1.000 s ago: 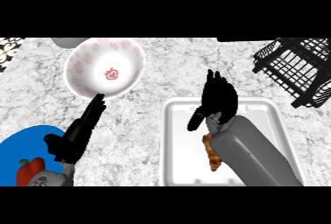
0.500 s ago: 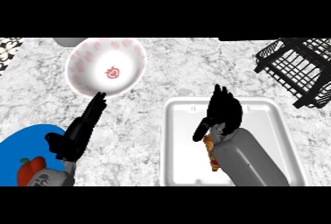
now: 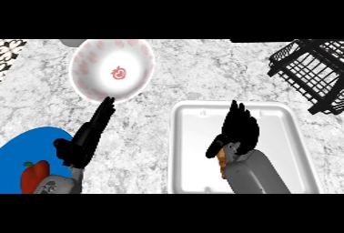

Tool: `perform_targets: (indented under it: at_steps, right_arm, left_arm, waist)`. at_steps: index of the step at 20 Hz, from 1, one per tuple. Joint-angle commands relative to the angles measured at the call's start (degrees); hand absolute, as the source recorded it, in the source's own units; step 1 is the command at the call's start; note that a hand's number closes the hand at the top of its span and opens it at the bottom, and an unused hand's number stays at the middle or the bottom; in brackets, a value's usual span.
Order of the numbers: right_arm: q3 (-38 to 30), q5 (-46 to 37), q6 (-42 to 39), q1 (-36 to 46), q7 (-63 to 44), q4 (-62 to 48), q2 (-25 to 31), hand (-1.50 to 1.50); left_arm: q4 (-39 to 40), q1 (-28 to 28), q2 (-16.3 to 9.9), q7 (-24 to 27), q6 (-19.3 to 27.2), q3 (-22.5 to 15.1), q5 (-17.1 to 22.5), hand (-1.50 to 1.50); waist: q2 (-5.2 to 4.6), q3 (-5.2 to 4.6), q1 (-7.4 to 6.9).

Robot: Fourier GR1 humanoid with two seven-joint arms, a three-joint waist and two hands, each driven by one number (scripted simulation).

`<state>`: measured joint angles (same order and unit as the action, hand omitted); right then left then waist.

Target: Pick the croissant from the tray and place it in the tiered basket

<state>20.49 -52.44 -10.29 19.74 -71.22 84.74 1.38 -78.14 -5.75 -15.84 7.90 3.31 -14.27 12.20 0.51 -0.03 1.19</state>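
A white tray point(image 3: 295, 132) lies on the marble counter at the lower right. My right hand point(image 3: 238, 127) reaches down into it, fingers pointing away and slightly bent over the croissant point(image 3: 221, 160). Only a thin brown edge of the croissant shows under the wrist, at the hand's left side. Whether the fingers close round it is hidden. The black wire tiered basket point(image 3: 312, 73) stands at the upper right edge, apart from the tray. My left hand point(image 3: 87, 136) rests at the lower left, fingers straight and holding nothing.
A white bowl with pink marks point(image 3: 113, 70) sits at the upper left, just beyond the left fingertips. A blue plate point(image 3: 20, 150) with a red bell pepper point(image 3: 33, 175) lies in the lower left corner. Bare marble separates the tray and the basket.
My right hand and forearm have drawn back towards me and lowered into the tray, covering more of the croissant. The left hand has not moved.
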Motion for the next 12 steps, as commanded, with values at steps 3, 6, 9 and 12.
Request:
perform_targets:
  at_steps: [3, 6, 9, 12]
  right_arm:
    - [-1.89, -1.06, -5.68, -2.51, -13.21, 5.03, -1.32, -1.5]
    - [1.88, -2.31, -2.27, -6.43, -13.24, 4.97, -1.33, -1.5]
    - [1.86, -0.85, -3.27, -5.68, -13.38, 4.01, -1.34, -1.5]
    - [2.04, -2.52, -1.86, -9.34, -10.87, 5.99, -1.34, -1.5]
  left_arm:
    - [1.87, -1.96, 0.58, -0.03, -0.4, 0.59, -0.79, 0.0]
    - [-1.12, -1.2, -0.16, -2.82, -0.75, 0.82, -0.21, 0.0]
    - [2.97, -3.32, 0.86, -0.86, -1.3, 1.85, -0.36, 0.0]
    - [0.77, -1.08, 1.96, -0.95, -0.59, 0.59, -1.58, 0.0]
  waist:
    - [-0.3, -0.04, -0.33]
    - [-0.33, 0.0, -1.02]
    - [-0.54, -0.03, -1.02]
    - [-0.41, 0.0, -1.03]
